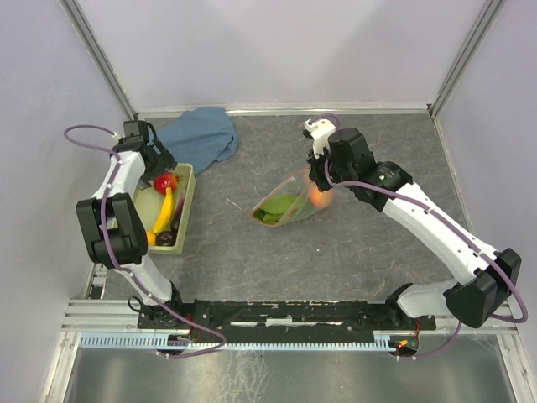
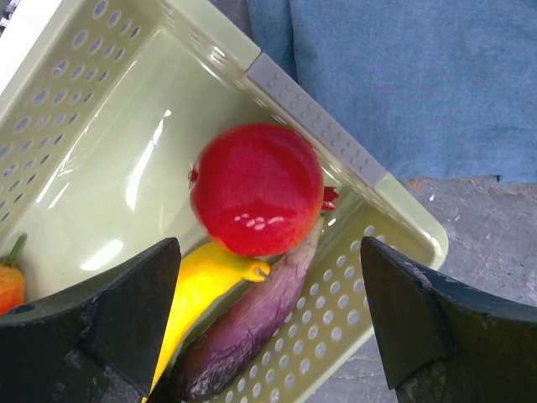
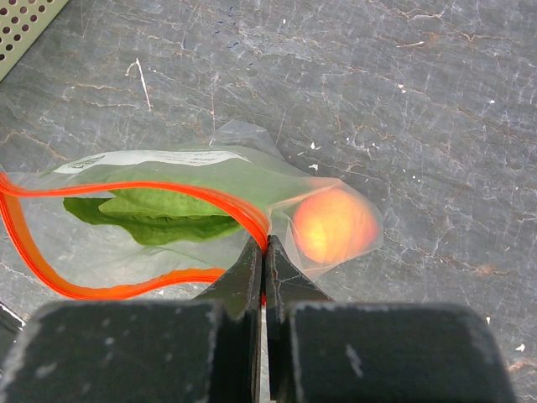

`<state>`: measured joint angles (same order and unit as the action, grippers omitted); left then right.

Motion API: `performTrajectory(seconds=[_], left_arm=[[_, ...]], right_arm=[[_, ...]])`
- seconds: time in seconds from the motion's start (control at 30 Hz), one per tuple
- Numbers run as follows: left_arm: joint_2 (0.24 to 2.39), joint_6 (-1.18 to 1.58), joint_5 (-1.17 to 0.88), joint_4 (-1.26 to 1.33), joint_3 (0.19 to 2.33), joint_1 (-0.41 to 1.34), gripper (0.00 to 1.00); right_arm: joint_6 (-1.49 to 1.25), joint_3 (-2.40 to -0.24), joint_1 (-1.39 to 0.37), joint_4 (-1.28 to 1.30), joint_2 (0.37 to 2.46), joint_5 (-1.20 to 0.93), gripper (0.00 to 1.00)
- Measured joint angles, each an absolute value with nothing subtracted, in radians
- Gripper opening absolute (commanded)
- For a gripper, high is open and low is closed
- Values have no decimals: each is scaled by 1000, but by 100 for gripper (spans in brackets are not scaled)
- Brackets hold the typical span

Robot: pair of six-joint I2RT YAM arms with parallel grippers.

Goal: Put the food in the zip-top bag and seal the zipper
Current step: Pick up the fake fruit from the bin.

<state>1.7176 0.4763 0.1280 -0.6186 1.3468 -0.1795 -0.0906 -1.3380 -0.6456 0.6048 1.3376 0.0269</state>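
Hanging spread wide with the left gripper (image 2: 268,252) over the pale green basket (image 2: 310,105), red fruit (image 2: 256,189) dead centre between the jaws. Best to sink straight down and close across its widest part: glossy, round, likely to squirt out. Tucked back toward the palm: banana (image 2: 197,294), purple eggplant (image 2: 243,332), an orange piece (image 2: 8,285) far off to one side. Clamped tight with the right gripper (image 3: 262,252) on the zipper (image 3: 126,186), propping the zip-top bag (image 3: 243,138) open just ahead; inside, green leaf (image 3: 155,214) and orange fruit (image 3: 334,225).

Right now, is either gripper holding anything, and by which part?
The right gripper pinches the zip-top bag by its zipper edge; the left gripper is open, holding nothing.
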Motion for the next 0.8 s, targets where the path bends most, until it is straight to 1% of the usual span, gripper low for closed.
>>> performTrajectory(seconds=[0.27, 0.4, 0.63, 0.8], left_arm=[[1846, 469, 100, -627, 1403, -191, 96], [1881, 463, 89, -633, 1409, -194, 94], [1942, 447, 51, -637, 1418, -204, 80], [1942, 444, 43, -635, 1422, -207, 65]], right_arm=[[-88, -1338, -646, 603, 1338, 27, 2], [-88, -1337, -646, 599, 1338, 26, 2], [-88, -1336, -646, 598, 1338, 24, 2], [-88, -1336, -646, 599, 1338, 22, 2]])
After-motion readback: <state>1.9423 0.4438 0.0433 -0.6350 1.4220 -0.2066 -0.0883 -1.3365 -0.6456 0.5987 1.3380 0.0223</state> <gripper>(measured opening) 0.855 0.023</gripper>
